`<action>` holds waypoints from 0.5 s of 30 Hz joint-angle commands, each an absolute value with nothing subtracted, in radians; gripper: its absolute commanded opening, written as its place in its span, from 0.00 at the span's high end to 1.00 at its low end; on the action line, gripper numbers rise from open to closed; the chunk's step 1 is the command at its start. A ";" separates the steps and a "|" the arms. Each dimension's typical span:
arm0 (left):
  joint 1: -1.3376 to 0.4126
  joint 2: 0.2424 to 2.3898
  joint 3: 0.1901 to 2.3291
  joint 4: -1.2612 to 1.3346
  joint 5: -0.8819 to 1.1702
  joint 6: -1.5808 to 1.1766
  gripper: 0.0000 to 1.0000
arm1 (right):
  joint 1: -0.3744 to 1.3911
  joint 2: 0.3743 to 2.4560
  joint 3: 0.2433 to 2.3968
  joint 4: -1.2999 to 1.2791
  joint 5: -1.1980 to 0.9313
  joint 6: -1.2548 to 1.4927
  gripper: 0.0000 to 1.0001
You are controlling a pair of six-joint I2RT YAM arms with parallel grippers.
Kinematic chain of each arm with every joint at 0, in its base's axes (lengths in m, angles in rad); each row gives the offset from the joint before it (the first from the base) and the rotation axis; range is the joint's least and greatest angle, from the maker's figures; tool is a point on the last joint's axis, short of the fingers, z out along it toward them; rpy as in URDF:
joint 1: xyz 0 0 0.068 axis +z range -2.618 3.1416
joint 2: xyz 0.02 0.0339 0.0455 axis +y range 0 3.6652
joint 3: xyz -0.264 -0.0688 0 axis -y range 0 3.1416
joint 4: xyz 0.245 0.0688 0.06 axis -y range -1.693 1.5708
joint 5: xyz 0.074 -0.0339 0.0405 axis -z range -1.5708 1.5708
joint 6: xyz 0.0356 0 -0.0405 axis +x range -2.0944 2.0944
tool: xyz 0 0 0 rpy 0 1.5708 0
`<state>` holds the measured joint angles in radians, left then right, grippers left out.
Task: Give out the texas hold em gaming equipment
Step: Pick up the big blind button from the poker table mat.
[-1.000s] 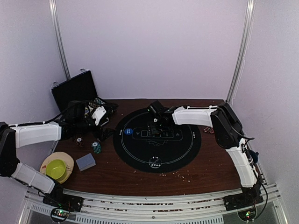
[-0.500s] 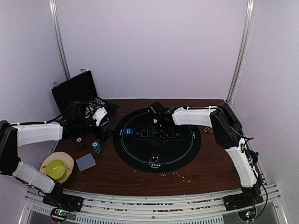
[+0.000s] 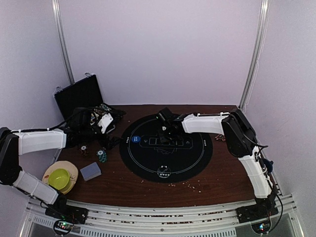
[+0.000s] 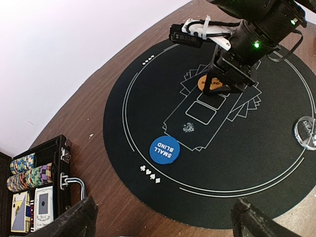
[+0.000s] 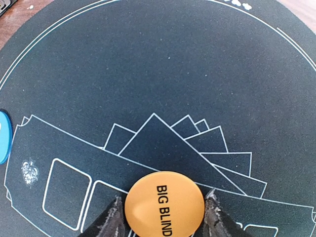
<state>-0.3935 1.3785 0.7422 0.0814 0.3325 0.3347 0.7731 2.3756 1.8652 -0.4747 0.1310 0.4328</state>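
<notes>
My right gripper [image 5: 164, 198] straddles the orange disc [image 5: 164, 207], which lies flat just twelve o'clock of the mat's [image 5: 148, 74] centre. My fingers [image 5: 112, 221] sit at its three and nine, and I cannot tell whether they pinch it. My left gripper [image 4: 165, 222] gapes wide and is farther off.

Your brown tabletop [image 3: 217, 180] carries a round black mat [image 3: 197, 154] at its centre. Left of it lie a card deck [image 3: 90, 171], a chip stack [image 3: 101, 156], a tan plate [image 3: 72, 169] and an open black case [image 3: 79, 96]. Crumbs [image 3: 190, 184] are scattered near you.

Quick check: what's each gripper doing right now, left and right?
Left gripper: open, nothing in it.
Right gripper: closed on the orange BIG BLIND disc, a finger at each edge.
</notes>
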 commanded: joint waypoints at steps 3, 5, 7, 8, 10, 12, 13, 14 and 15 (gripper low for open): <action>-0.386 1.385 0.736 0.132 0.332 0.341 0.02 | 0.775 2.365 1.816 -0.478 0.158 0.454 0.48; -0.386 1.387 0.736 0.133 0.334 0.342 0.02 | 0.774 2.365 1.816 -0.480 0.158 0.454 0.48; -0.386 1.388 0.738 0.132 0.335 0.342 0.02 | 0.774 2.360 1.814 -0.480 0.161 0.455 0.48; -0.386 1.389 0.738 0.131 0.335 0.342 0.02 | 0.774 2.356 1.811 -0.479 0.166 0.457 0.48; -0.386 1.390 0.737 0.131 0.335 0.342 0.02 | 0.773 2.346 1.801 -0.473 0.174 0.461 0.48; -0.386 1.391 0.738 0.131 0.334 0.342 0.02 | 0.768 2.332 1.783 -0.459 0.178 0.463 0.49; -0.385 1.392 0.738 0.130 0.335 0.342 0.02 | 0.766 2.324 1.775 -0.455 0.180 0.464 0.49; -0.385 1.394 0.739 0.130 0.334 0.342 0.02 | 0.764 2.317 1.768 -0.451 0.182 0.465 0.50; -0.386 1.394 0.739 0.131 0.335 0.342 0.02 | 0.763 2.310 1.763 -0.449 0.185 0.465 0.50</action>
<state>-0.3935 1.3823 0.7422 0.0814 0.3328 0.3351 0.7719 2.3524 1.8091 -0.4141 0.1635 0.4507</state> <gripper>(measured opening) 0.978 0.509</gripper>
